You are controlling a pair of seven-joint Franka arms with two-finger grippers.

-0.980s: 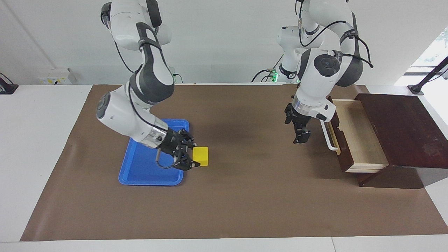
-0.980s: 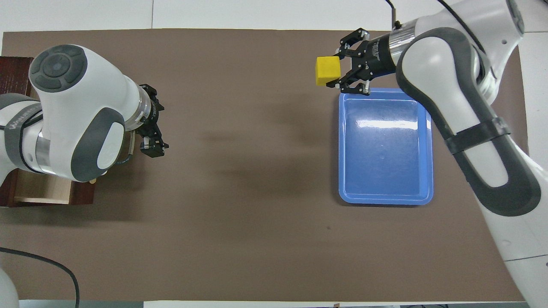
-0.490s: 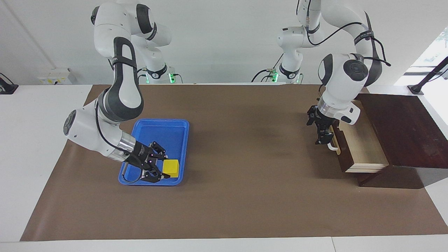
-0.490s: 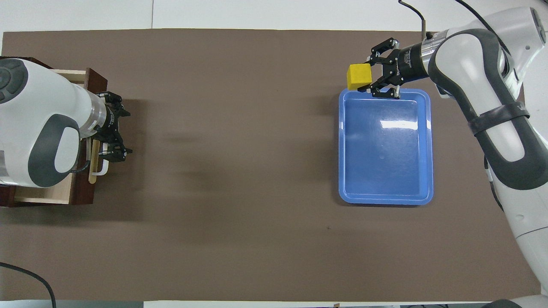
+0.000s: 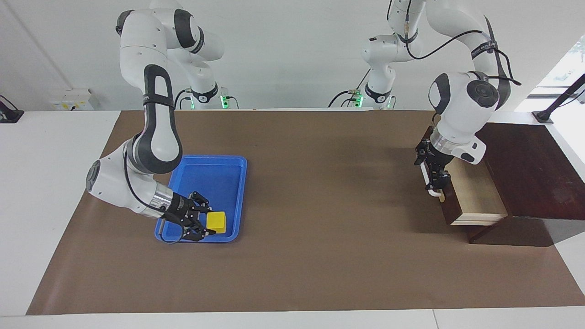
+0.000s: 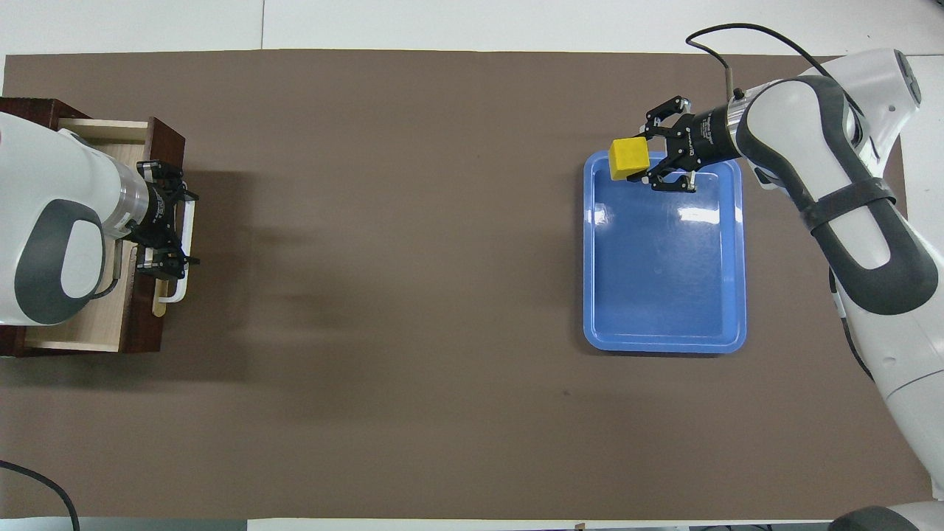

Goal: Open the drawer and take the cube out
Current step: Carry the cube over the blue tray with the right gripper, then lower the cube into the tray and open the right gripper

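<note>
Gripping: right gripper [image 5: 204, 222] holds the cube [image 5: 216, 222] between its fingertips, jaws closed on two of its sides.
Cube: yellow, low over the tray [image 5: 228, 170], at the corner of the tray farthest from the robots; whether it touches the tray floor cannot be told.
Cube, overhead view: cube [image 6: 629, 158] overlaps the tray [image 6: 664, 295] rim at the end farthest from the robots.
Right gripper, overhead view: gripper [image 6: 646, 156] points toward the left arm's end of the table, outer links splayed.
Right arm: reaches from its base down across the edge of the tray, forearm lying low.
Tray: blue, flat, on the brown mat [image 5: 320, 256] toward the right arm's end of the table; nothing else seen in it.
Drawer: drawer [image 5: 470, 192] pulled out of the dark box [image 5: 530, 169], pale interior exposed; nothing visible inside the part that shows.
Handle: white bar [image 5: 426, 172] on the drawer front, partly covered by the left gripper.
Left gripper: gripper [image 5: 435, 176] at the handle, fingers spread, spaced along the length of the bar in the overhead view [image 6: 168, 232]; contact with the bar cannot be told.
Box: at the left arm's end of the table, well apart from the tray.
Mat: covers most of the white table [image 5: 45, 183]; the stretch between tray and drawer is bare.
</note>
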